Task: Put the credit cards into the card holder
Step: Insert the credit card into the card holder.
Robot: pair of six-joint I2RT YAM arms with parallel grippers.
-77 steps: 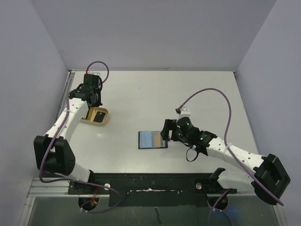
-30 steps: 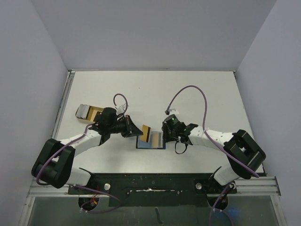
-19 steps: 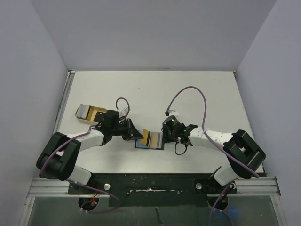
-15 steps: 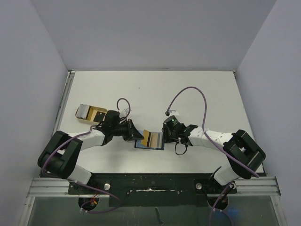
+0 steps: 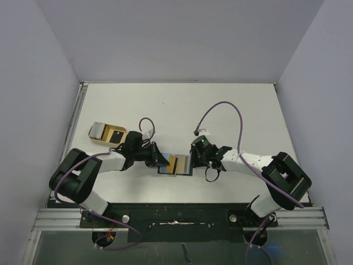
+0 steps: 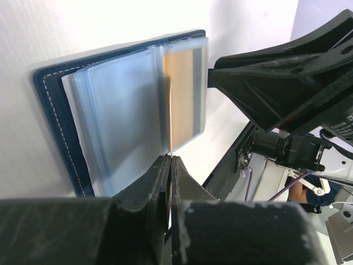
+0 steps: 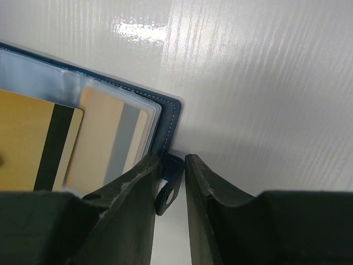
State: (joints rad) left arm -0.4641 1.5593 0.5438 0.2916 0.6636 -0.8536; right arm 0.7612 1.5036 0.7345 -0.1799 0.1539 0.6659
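The card holder (image 5: 184, 164) lies open on the table, navy cover (image 6: 55, 116) under clear sleeves (image 6: 121, 105). My left gripper (image 5: 164, 161) (image 6: 170, 157) is shut on a tan credit card (image 5: 172, 163), seen edge-on (image 6: 170, 121) and standing against the sleeves. Its dark stripe shows in the right wrist view (image 7: 52, 146). Another tan card (image 7: 113, 143) sits inside a sleeve. A black credit card (image 5: 117, 136) lies in the beige tray. My right gripper (image 5: 193, 158) (image 7: 172, 157) is at the holder's right edge, its jaws closed narrowly around the snap tab (image 7: 167, 194).
The beige tray (image 5: 99, 132) sits at the left, behind my left arm. Purple cables (image 5: 220, 107) loop over both arms. Both grippers meet at the holder, close together. White table (image 5: 231, 105) stretches behind them, walled on three sides.
My left gripper has moved right and lower, bringing the tan card from above the beige tray down onto the holder's sleeves. The right arm has come down and narrowed its jaws around the tab.
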